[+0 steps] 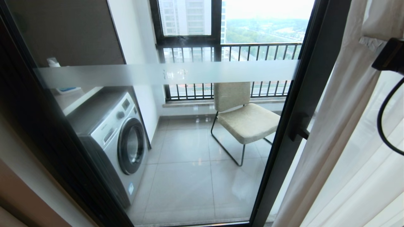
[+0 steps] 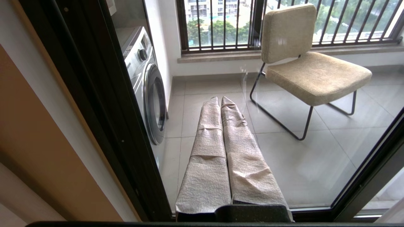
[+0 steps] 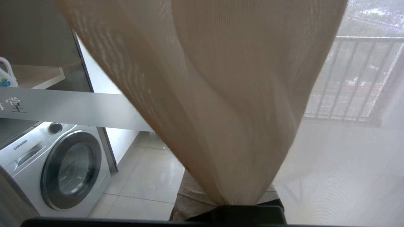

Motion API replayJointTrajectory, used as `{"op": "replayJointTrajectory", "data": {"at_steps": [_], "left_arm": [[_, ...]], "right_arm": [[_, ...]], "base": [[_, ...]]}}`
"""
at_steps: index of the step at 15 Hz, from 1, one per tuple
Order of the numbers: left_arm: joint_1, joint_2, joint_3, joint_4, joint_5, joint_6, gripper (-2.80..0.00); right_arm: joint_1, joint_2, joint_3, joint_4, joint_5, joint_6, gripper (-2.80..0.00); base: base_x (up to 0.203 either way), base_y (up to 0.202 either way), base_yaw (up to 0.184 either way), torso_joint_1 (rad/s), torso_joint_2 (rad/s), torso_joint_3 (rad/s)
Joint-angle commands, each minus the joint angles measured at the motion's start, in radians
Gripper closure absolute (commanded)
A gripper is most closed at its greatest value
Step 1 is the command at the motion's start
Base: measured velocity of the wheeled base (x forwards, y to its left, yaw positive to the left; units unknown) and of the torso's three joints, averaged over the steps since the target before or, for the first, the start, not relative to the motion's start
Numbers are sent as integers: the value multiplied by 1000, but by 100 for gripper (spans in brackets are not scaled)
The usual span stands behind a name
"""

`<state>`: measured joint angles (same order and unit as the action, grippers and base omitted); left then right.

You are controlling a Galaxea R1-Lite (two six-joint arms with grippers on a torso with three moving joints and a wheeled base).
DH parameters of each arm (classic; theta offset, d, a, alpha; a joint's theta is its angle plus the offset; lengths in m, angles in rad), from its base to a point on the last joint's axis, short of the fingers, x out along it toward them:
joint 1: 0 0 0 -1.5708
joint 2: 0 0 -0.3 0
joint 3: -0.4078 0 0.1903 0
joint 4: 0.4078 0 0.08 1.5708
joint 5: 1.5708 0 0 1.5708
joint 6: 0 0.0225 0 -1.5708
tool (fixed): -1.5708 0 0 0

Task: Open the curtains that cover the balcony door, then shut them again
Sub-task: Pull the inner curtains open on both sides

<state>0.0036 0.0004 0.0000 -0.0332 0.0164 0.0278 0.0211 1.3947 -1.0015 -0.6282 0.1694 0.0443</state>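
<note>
The curtains [image 1: 341,126] hang gathered at the right edge of the head view, leaving the balcony door [image 1: 195,176] uncovered. The door is clear glass in a black frame, with a frosted band [image 1: 167,74] and a black handle [image 1: 300,127]. My right gripper [image 3: 235,201] is shut on a bunched fold of the thick beige curtain [image 3: 236,94], and the fabric hides its fingertips. Sheer white voile [image 3: 347,157] hangs beside that fold. The right arm's black wrist part [image 1: 389,56] shows against the curtains. My left gripper [image 2: 220,99] is shut and empty, pointing low at the glass.
Behind the glass stand a washing machine [image 1: 116,138] on the left and a beige chair [image 1: 246,119] in the middle. A black-framed window with railing bars [image 1: 252,50] closes the balcony's far side. A wall [image 1: 19,176] borders the door frame on the left.
</note>
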Motion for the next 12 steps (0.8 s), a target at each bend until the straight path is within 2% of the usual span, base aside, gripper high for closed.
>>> {"op": "replayJointTrajectory", "data": {"at_steps": [1, 12], "left_arm": [[0, 0, 0, -1, 0, 0, 0], [-1, 0, 0, -1, 0, -6, 0]], "right_arm": [[0, -7, 9, -7, 2, 0, 0], [2, -12, 26, -13, 2, 0, 0]], "base": [[0, 0, 0, 0, 0, 0], [0, 0, 0, 0, 0, 0]]}}
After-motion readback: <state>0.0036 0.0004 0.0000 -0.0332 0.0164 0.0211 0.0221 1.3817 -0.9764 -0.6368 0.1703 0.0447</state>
